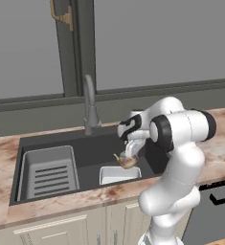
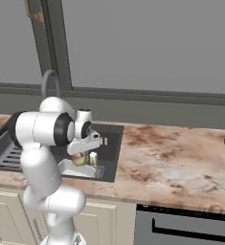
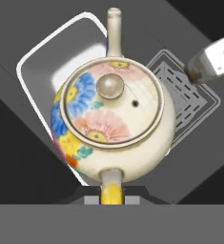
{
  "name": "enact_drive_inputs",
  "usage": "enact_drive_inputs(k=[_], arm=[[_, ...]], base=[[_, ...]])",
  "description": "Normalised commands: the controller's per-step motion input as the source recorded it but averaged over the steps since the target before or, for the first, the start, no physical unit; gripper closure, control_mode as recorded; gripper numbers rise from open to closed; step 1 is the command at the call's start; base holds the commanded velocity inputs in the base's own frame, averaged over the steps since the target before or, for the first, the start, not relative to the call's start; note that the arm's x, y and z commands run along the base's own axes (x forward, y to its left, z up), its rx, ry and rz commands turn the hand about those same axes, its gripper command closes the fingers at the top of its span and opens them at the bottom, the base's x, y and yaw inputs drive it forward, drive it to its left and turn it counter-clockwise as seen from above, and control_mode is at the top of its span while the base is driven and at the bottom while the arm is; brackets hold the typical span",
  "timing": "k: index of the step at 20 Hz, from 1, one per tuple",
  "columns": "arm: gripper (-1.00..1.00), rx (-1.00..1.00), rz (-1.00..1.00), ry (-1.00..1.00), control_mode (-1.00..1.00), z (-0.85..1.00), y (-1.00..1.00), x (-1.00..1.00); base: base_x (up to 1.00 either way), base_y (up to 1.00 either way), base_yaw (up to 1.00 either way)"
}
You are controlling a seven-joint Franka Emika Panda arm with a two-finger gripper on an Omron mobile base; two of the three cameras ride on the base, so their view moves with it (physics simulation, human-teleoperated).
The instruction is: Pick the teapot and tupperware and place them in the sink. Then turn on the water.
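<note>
Teapot [image 3: 112, 126] hangs by its yellow handle from the shut claw [image 3: 111, 194], over the sink [image 1: 85, 146] and just above the tupperware [image 1: 118, 174], which already lies in the basin. It seems clear of the bottom, though the angle is poor. Left: release it, then turn on the faucet [image 1: 89, 107]; no water runs.

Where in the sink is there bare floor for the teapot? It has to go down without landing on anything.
Bare floor lies behind the tupperware, toward the faucet, and between tupperware and grey rack. The left end is crowded. The hand holds the teapot over the tupperware and drain grate.
</note>
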Motion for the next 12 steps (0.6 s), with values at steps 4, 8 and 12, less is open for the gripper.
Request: enact_drive_inputs(k=[4, 8, 12], arm=[[1.00, 0.00, 0.04, 0.00, -1.00, -0.36, 0.13, 0.18], [1.00, 0.00, 0.06, -0.02, -1.00, -0.38, 0.06, 0.21], [1.00, 0.00, 0.06, -0.02, -1.00, -0.47, 0.03, 0.34]], base=[[0.00, 0.00, 0.00], [0.00, 0.00, 0.00], [0.00, 0.00, 0.00]])
